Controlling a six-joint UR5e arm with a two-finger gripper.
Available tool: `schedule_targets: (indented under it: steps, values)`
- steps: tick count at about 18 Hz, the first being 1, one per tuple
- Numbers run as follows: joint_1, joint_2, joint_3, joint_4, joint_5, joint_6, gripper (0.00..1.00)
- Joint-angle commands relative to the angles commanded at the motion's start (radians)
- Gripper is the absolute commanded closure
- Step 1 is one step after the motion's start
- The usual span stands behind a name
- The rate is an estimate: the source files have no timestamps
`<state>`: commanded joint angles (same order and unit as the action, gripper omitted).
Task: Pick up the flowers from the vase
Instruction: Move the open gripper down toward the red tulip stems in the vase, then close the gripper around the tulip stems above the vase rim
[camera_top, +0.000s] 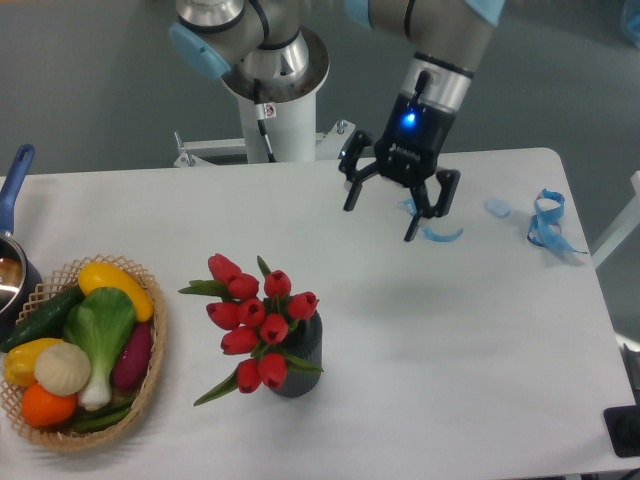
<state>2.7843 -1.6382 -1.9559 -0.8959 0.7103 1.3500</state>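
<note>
Above the far middle of the table (480, 330): gripper (380, 221), fingers spread apart, nothing between them, tilted so the tips aim down and toward the left. Blue light lit on the wrist.

Just behind the right finger: curled blue strip (436, 232), partly hidden. Further right, near the table's edge: small pale blue scrap (497, 207) and a knotted blue ribbon (547, 222).

Well apart from the gripper, nearer the front and to the left: flowers (255, 320), red tulip buds with green leaves, standing in the vase (297, 358). Vase dark grey, ribbed, upright; blooms spill over its left side.

At the left edge: wicker basket (150, 370) holding vegetables in yellow, green, purple, orange and white. Behind it, cut off by the frame: metal pot (12, 275) with a blue handle.
</note>
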Motion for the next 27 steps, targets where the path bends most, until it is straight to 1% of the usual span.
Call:
schedule_targets:
  steps: [2,5,7,8,10,12,15,16,20,21,24,27]
  values:
    - [-0.023,-0.025,0.009,0.017,-0.002,-0.002,0.00]
    - [-0.069,-0.041,0.023,0.018,-0.029,-0.003,0.00]
    - [-0.077,-0.066,0.029,0.023,-0.046,-0.017,0.00]
    - [-0.083,-0.075,0.031,0.035,-0.048,-0.017,0.00]
    - [-0.120,-0.097,0.034,0.077,-0.048,-0.017,0.00]
    - [-0.126,-0.120,0.041,0.100,-0.045,-0.017,0.00]
    - [-0.140,-0.135,0.067,0.101,-0.046,-0.018,0.00]
    - [-0.144,-0.149,0.077,0.101,-0.046,-0.018,0.00]
    - [-0.155,-0.161,0.095,0.103,-0.046,-0.018,0.00]
    - [-0.164,-0.182,0.106,0.103,-0.046,-0.018,0.00]
    - [-0.172,-0.195,0.110,0.129,-0.046,-0.018,0.00]
    - [-0.187,-0.216,0.117,0.135,-0.046,-0.018,0.00]
